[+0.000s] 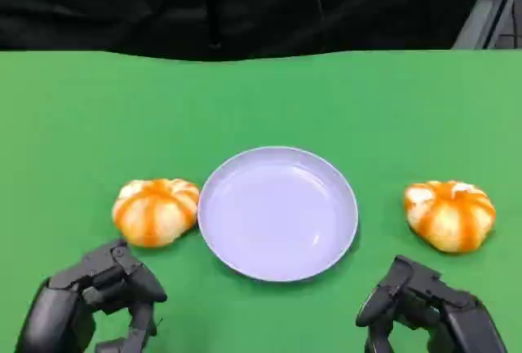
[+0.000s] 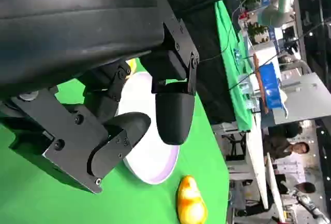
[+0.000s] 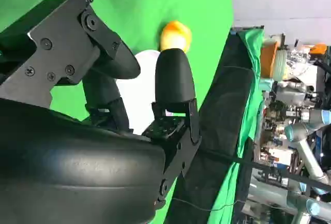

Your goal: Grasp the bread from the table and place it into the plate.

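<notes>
A round lavender plate (image 1: 277, 214) lies mid-table on the green cloth. One orange-and-white striped bread (image 1: 155, 211) touches its left rim; a second bread (image 1: 450, 215) sits apart, to its right. My left hand (image 1: 91, 297) hovers near the front edge just below the left bread, fingers apart and holding nothing. My right hand (image 1: 426, 308) is at the front right, below the right bread, also empty with fingers apart. Past my left hand (image 2: 103, 79), the left wrist view shows the plate (image 2: 150, 159) and the far bread (image 2: 191, 203). Beyond my right hand (image 3: 103, 131), the right wrist view shows the plate (image 3: 147, 94) and the other bread (image 3: 176, 35).
Green cloth (image 1: 261, 100) covers the table up to a black backdrop (image 1: 228, 2). A metal frame (image 1: 489, 6) stands at the far right corner. In the left wrist view, people (image 2: 283, 146) sit beyond the table among lab equipment.
</notes>
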Controlling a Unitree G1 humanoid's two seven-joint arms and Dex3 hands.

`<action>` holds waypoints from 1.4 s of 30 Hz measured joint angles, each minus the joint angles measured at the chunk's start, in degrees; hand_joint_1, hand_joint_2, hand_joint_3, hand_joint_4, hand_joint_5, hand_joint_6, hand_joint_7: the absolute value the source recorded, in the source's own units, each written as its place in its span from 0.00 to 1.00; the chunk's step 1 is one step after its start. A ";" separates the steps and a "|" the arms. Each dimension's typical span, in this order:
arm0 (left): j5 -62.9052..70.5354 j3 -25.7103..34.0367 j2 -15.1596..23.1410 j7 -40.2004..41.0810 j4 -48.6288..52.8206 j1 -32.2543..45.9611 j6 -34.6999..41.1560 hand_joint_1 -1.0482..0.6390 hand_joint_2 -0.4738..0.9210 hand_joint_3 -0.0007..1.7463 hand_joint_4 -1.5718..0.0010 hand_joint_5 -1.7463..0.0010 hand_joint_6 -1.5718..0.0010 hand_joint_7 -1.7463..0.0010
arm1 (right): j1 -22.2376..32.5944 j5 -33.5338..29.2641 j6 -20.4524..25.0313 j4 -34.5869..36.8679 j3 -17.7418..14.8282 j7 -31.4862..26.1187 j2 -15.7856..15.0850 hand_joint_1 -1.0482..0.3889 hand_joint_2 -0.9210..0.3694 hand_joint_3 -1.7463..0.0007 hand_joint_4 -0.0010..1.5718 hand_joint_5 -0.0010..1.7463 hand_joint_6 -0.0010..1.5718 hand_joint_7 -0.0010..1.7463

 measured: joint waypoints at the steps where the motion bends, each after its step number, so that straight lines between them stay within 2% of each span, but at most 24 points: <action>1: 0.00 0.01 0.01 0.00 0.01 -0.01 0.00 0.58 0.60 0.78 0.50 0.03 0.51 0.18 | -0.02 -0.01 0.00 0.00 0.00 0.00 -0.01 0.75 0.43 0.21 0.41 0.99 0.41 0.87; 14: 0.11 0.02 0.52 0.00 0.15 -0.08 -0.15 0.57 0.59 0.77 0.50 0.04 0.52 0.20 | -0.44 0.01 0.00 0.19 -0.16 0.02 -0.07 0.73 0.44 0.21 0.42 0.98 0.42 0.86; 15: 0.13 0.02 0.58 0.00 0.19 -0.11 -0.17 0.57 0.60 0.76 0.51 0.08 0.54 0.23 | -0.46 0.00 -0.01 0.20 -0.16 0.02 -0.07 0.73 0.44 0.21 0.42 0.98 0.42 0.86; 17: 0.36 0.11 0.61 0.02 0.28 -0.19 -0.44 0.56 0.63 0.68 0.53 0.21 0.59 0.39 | -0.53 -0.02 -0.01 0.21 -0.13 0.00 -0.04 0.73 0.45 0.20 0.42 0.98 0.42 0.86; 20: 1.79 0.41 0.73 0.21 0.44 -0.53 -1.75 0.55 0.65 0.65 0.54 0.25 0.60 0.45 | -0.72 -0.03 0.00 0.23 0.06 -0.01 0.07 0.73 0.45 0.19 0.42 0.99 0.42 0.87; 21: 2.26 0.47 0.74 0.26 0.48 -0.63 -2.07 0.49 0.76 0.43 0.61 0.35 0.68 0.58 | -0.78 -0.03 0.00 0.23 0.09 -0.01 0.09 0.74 0.45 0.19 0.42 0.99 0.42 0.87; 22: 5.24 0.54 0.96 1.41 0.45 -0.82 -2.24 0.46 0.85 0.28 0.64 0.41 0.70 0.66 | -0.81 -0.03 0.00 0.24 0.08 -0.04 0.12 0.74 0.45 0.19 0.42 0.99 0.42 0.87; 23: 9.16 0.63 1.55 2.89 0.36 -1.10 -2.18 0.44 0.91 0.19 0.66 0.43 0.71 0.71 | -0.85 -0.03 0.00 0.24 0.09 -0.05 0.15 0.74 0.45 0.19 0.42 0.99 0.42 0.87; 24: 14.02 0.70 2.34 4.62 0.10 -1.50 -1.83 0.40 0.95 0.10 0.73 0.49 0.74 0.78 | -0.86 -0.03 0.00 0.24 0.09 -0.07 0.17 0.74 0.45 0.19 0.41 0.99 0.42 0.87; 26: 23.07 0.76 4.06 7.61 -1.09 -2.48 0.04 0.31 0.99 0.05 0.82 0.55 0.79 0.85 | -0.85 -0.01 0.00 0.25 0.07 -0.10 0.19 0.74 0.45 0.18 0.41 0.99 0.42 0.87; 29: 37.24 -0.44 6.35 10.09 -4.12 -4.38 6.50 0.28 1.00 0.03 0.86 0.60 0.80 0.91 | -1.07 0.01 0.00 0.36 0.09 -0.12 0.26 0.73 0.46 0.18 0.41 1.00 0.42 0.87; 33: 48.75 -3.44 7.97 11.07 -5.52 -9.35 13.63 0.28 1.00 0.02 0.87 0.61 0.79 0.92 | -1.28 0.08 0.01 0.55 0.11 -0.13 0.40 0.73 0.46 0.18 0.41 1.00 0.41 0.87; 35: 51.94 -5.06 8.36 11.67 -5.07 -12.12 15.30 0.28 1.00 0.01 0.88 0.56 0.79 0.94 | -1.35 0.08 0.00 0.62 0.11 -0.15 0.43 0.73 0.46 0.19 0.41 1.00 0.42 0.87; 38: 56.39 -8.03 9.52 13.55 -0.73 -17.02 16.78 0.28 1.00 0.00 0.93 0.50 0.80 0.95 | -1.53 0.15 0.00 0.80 0.15 -0.14 0.48 0.72 0.45 0.19 0.41 1.00 0.42 0.87; 42: 60.58 -11.61 10.35 13.44 4.71 -21.80 21.34 0.29 0.99 0.00 0.96 0.48 0.80 0.95 | -1.36 0.13 0.11 0.74 0.47 -0.27 0.58 0.71 0.45 0.21 0.41 0.99 0.42 0.87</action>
